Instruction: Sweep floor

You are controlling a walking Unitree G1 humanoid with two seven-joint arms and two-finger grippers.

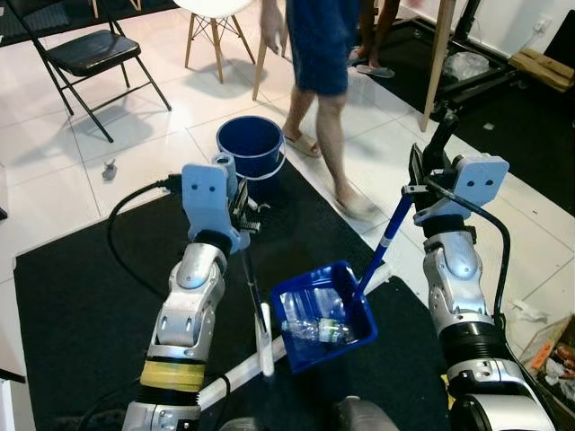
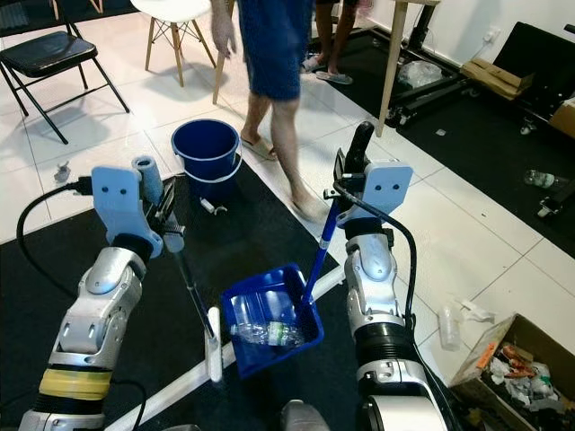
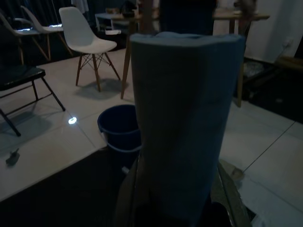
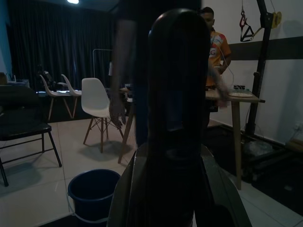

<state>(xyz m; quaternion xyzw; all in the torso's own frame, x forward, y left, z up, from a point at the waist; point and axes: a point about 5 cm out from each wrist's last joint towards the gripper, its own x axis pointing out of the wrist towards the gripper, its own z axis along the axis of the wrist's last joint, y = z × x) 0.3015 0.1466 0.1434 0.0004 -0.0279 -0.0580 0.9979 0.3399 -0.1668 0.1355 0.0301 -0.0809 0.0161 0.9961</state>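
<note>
Gripping a thin dark broom handle (image 1: 252, 287) with the left claw (image 1: 241, 214), fingers clamped on its grey foam-padded top, the rod slanting down to a long white brush head (image 1: 243, 364) lying on the black matte mat (image 1: 81, 305). Holding a glossy blue dustpan (image 1: 323, 316) by its slender blue handle (image 1: 382, 247) with the right claw (image 1: 429, 175), fingers closed around the black rounded grip at the top. Resting the square, walled pan on the mat just beside the brush head, open mouth facing the robot's left, a clear crumpled plastic bottle (image 1: 314, 330) lying inside. Standing on the mat's far corner, beside shiny white floor tiles (image 1: 135, 153): a round dark-blue bucket (image 1: 251, 146), near a person's sandalled legs (image 1: 328, 135) in blurred stride. Farther off, a black folding chair (image 1: 85, 54) and a white shell chair on wooden legs (image 1: 216, 31) bordering open tile between them. To the robot's right, tile running to a cardboard box of rubbish (image 2: 503, 373) and a dark mat beyond a wooden table leg (image 2: 393, 67).
</note>
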